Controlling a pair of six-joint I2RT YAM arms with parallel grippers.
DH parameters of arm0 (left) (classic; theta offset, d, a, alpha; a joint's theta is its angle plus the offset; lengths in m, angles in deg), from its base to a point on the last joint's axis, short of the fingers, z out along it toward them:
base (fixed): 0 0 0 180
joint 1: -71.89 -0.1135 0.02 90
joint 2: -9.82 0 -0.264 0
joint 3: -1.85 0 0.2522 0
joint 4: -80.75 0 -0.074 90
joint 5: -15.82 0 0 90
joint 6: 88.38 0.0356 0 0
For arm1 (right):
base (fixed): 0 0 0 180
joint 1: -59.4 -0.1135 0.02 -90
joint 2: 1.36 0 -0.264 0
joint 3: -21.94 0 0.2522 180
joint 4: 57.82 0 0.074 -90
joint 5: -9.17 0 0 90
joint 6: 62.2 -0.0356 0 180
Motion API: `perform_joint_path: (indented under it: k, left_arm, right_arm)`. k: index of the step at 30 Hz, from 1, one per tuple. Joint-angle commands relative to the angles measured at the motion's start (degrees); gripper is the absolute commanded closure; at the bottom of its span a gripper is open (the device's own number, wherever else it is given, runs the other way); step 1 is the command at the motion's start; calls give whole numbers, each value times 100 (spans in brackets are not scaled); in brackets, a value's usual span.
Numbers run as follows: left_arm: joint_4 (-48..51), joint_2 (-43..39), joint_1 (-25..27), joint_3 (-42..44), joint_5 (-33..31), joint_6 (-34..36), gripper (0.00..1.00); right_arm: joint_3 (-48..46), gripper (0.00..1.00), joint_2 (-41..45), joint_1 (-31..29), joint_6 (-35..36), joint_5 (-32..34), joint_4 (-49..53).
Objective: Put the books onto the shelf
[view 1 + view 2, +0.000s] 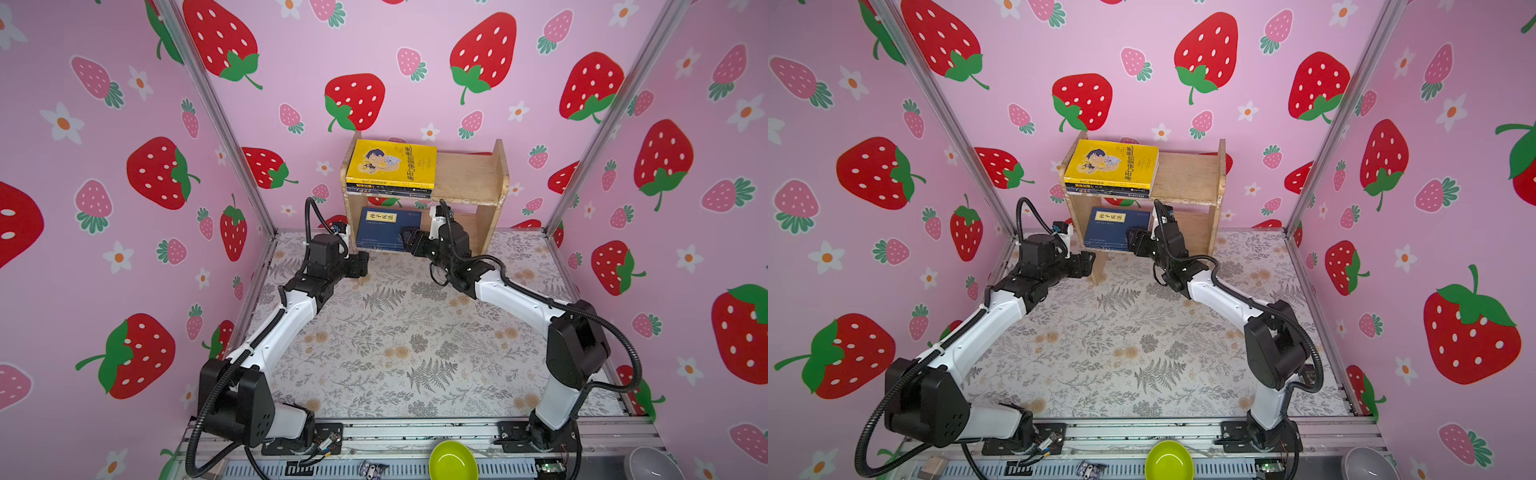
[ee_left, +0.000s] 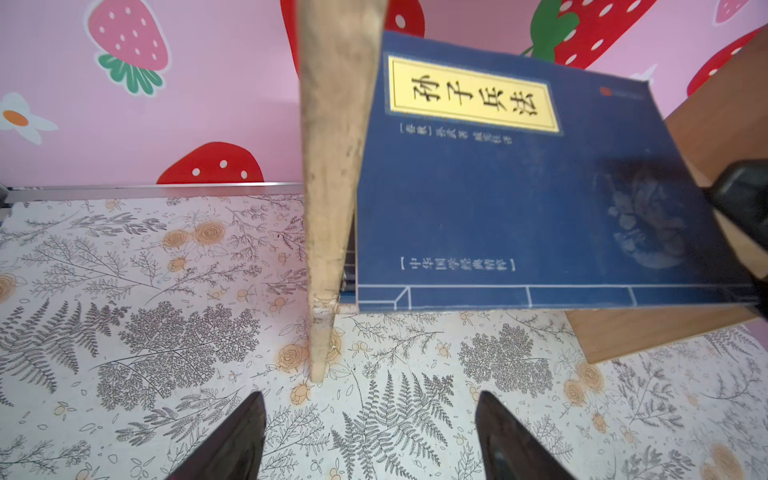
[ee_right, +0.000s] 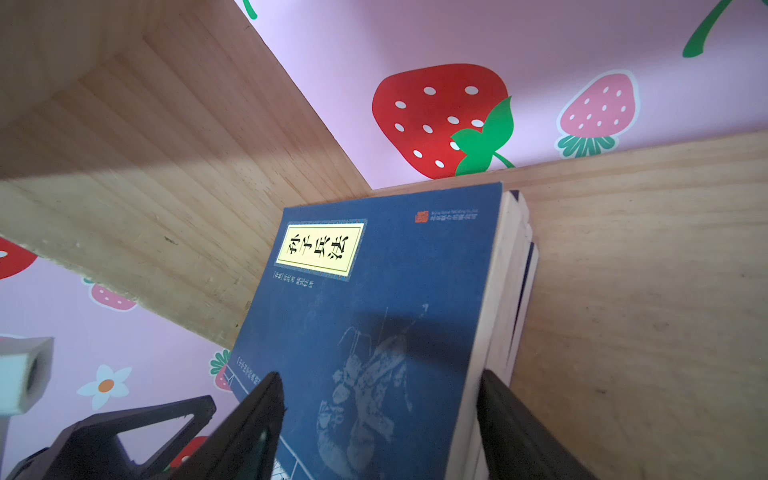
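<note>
**Arm pose.** The left arm reaches forward from the near left with its elbow bent. The left hand (image 2: 369,395) is held well above the bench (image 1: 395,332), just in front of the shelf's left side panel (image 2: 336,166). Its fingers are spread wide with nothing between them.

The right arm reaches in from the near right with its wrist bent. The right hand (image 3: 380,374) is inside the lower tier. Its fingers stand wide apart at the near right corner of the navy books (image 1: 388,228), one finger over the top cover and the other beside the page edges. Contact cannot be confirmed, and no clamping is visible.

**Location and clearance.** The shelf (image 1: 469,174) stands against the back wall.
- **Upper tier:** the yellow book (image 1: 390,162) lies flat on top of dark books (image 1: 388,189), at the left end. The right half is bare.
- **Lower tier:** the navy books lie flat in a stack against the left side panel. The wood to their right is bare.
- **Bench:** it carries no loose items in both top views.

**Materials.**
- **Shelf:** light unfinished wood with visible grain (the panel's front edge is rough and chipped).
- **Navy cover:** matte, with a yellow label in black characters and a faint pale figure. The cream page edges are staggered.
- **Bench covering:** a grey fern and tan rose print.
- **Fingers:** black and tapered.
</note>
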Motion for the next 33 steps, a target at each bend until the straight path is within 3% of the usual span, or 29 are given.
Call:
perform_joint_path:
  k: [1, 16, 33]
  left_arm:
    - [64, 134, -11, -210, 108, 130, 20]
    - [-405, 554, -13, -687, -116, -143, 20]
    - [-299, 723, -11, -872, -175, -541, 21]
  right_arm:
    - [18, 26, 116, -14, -24, 47, -95]
    - [112, 26, 54, -10, 2, 62, -102]
    - [99, 24, 8, 19, -64, 72, -132]
